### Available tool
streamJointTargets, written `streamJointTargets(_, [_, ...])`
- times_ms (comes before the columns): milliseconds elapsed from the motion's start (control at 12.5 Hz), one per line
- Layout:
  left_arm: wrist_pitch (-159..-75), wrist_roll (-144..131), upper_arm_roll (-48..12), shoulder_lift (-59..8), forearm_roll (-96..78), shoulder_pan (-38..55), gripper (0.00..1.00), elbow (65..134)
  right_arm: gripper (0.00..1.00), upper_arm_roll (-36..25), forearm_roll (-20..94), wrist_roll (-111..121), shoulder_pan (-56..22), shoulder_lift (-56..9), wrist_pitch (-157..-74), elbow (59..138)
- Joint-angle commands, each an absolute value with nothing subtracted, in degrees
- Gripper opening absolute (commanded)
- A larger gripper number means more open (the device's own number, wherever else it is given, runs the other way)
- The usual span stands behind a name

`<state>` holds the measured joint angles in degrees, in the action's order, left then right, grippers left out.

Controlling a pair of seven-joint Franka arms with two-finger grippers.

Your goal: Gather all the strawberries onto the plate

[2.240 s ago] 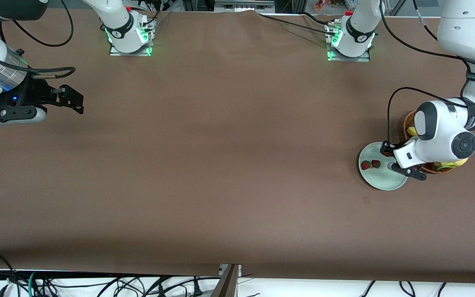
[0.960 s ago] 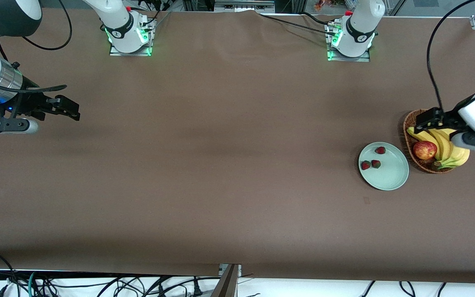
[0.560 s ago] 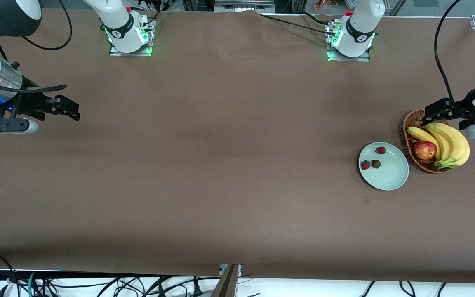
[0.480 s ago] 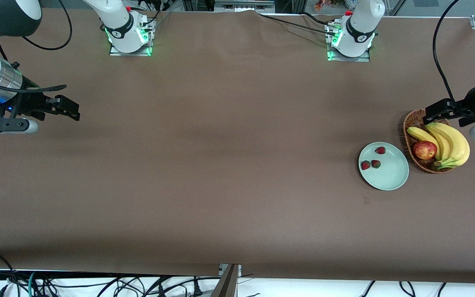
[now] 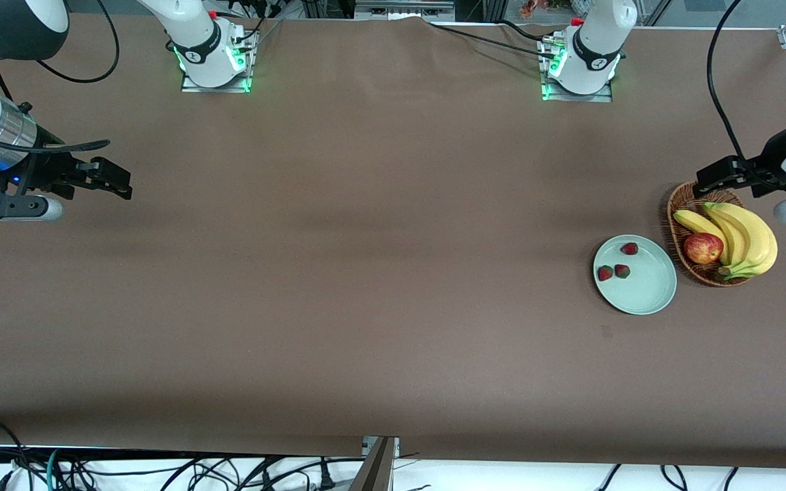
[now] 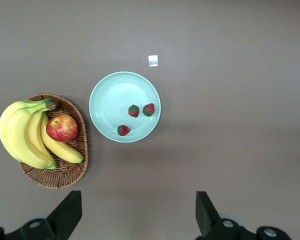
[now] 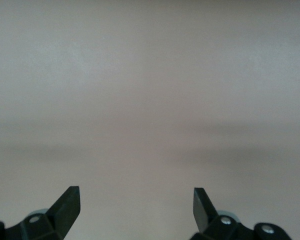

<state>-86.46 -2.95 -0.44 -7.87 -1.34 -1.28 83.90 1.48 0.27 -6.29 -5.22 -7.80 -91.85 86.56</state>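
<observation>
Three strawberries [image 5: 622,271] sit on the plate [image 5: 645,294] in my front view, beside the basket [image 5: 679,204]; the left gripper [image 5: 714,179], fingers spread and empty, hangs above the basket. My right gripper [image 5: 112,181] waits, released, over bare table at its own end. Left wrist view: berries and plate lie well clear of my fingers [image 6: 66,214]. Right wrist view: spread fingers [image 7: 69,205], only tablecloth.

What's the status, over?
Left gripper open, empty, above basket. Right gripper open, waiting. Three strawberries on plate. Nothing in the way.
</observation>
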Motion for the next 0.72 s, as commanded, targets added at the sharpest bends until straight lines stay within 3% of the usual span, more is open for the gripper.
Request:
streamJointTargets(0, [-85.78,-3.16,-1.05,-8.43,-0.62,-1.67,1.00,83.15,1.00,1.85,1.14,-5.63,-4.48,-8.26,-91.41,85.34])
streamJointTargets(640, [-85.78,-3.34,-1.14,-9.23,0.09,-1.23,1.00,83.06,1.00,1.85,1.14,-5.63,-4.48,-8.26,-91.41,85.34])
